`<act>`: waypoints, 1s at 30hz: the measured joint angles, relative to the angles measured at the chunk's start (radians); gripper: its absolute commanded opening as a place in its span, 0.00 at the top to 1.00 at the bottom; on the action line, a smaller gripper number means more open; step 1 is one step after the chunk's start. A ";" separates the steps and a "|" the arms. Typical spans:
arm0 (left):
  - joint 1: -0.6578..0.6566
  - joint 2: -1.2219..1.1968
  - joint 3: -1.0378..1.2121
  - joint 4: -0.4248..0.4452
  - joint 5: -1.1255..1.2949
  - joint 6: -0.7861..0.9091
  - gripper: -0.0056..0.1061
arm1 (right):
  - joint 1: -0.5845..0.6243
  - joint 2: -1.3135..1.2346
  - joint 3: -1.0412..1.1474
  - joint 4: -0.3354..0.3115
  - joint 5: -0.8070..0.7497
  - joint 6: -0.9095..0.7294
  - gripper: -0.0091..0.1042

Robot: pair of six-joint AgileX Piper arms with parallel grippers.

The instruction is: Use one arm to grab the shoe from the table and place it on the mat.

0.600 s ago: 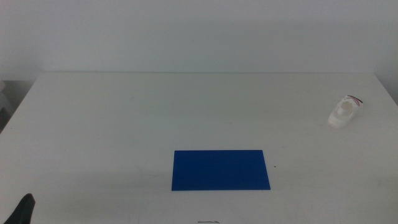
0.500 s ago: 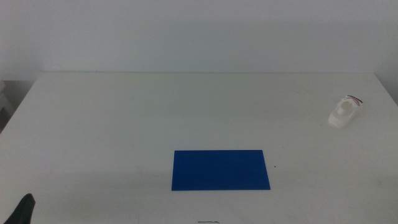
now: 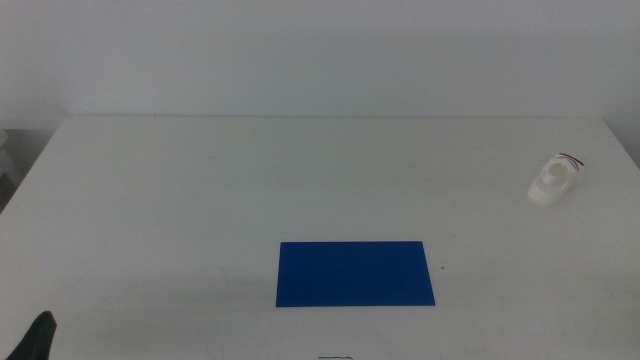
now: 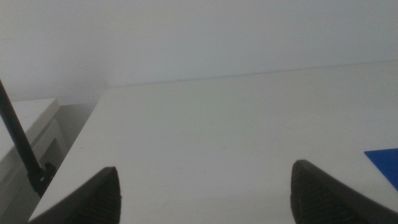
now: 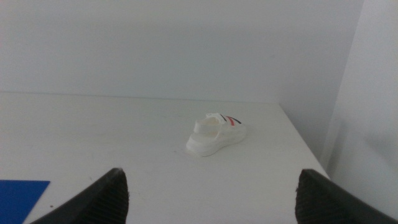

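The shoe [image 3: 555,180] sits upright on the table [image 3: 200,200] near its far right edge, well apart from the blue mat [image 3: 356,273] lying flat near the front centre. The left gripper [image 4: 205,193] waits at the front left corner, jaws spread and empty; the right gripper [image 5: 211,193], likewise spread wide, faces the white shoe with its dark and red straps.
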State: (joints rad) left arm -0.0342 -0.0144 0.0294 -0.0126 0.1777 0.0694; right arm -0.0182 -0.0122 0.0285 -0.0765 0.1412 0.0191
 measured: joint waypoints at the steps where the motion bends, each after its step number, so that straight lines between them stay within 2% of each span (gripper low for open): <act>1: 0.000 0.000 0.000 0.000 0.000 0.000 0.11 | 0.000 0.000 0.000 0.002 0.000 0.009 0.22; 5: 0.000 0.000 0.000 0.000 0.000 0.000 0.11 | 0.000 0.085 -0.065 0.013 0.005 0.045 0.22; 9: 0.000 0.000 0.000 0.000 0.000 0.000 0.11 | 0.000 0.330 -0.232 0.023 0.052 0.057 0.22; 14: 0.000 0.000 0.000 0.000 0.000 0.000 0.11 | 0.000 0.636 -0.480 0.094 0.154 0.112 0.22; 17: 0.000 0.000 0.000 0.000 0.000 0.000 0.11 | 0.000 0.766 -0.569 0.115 0.157 0.123 0.22; 25: 0.000 0.000 0.000 0.000 0.000 0.000 0.11 | 0.000 0.990 -0.595 0.133 0.135 0.127 0.22; 30: 0.000 0.000 0.000 0.000 0.000 0.000 0.11 | 0.000 1.066 -0.595 0.193 0.131 0.127 0.22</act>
State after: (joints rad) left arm -0.0342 -0.0144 0.0294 -0.0126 0.1777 0.0694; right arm -0.0182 1.0538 -0.5662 0.1164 0.2727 0.1458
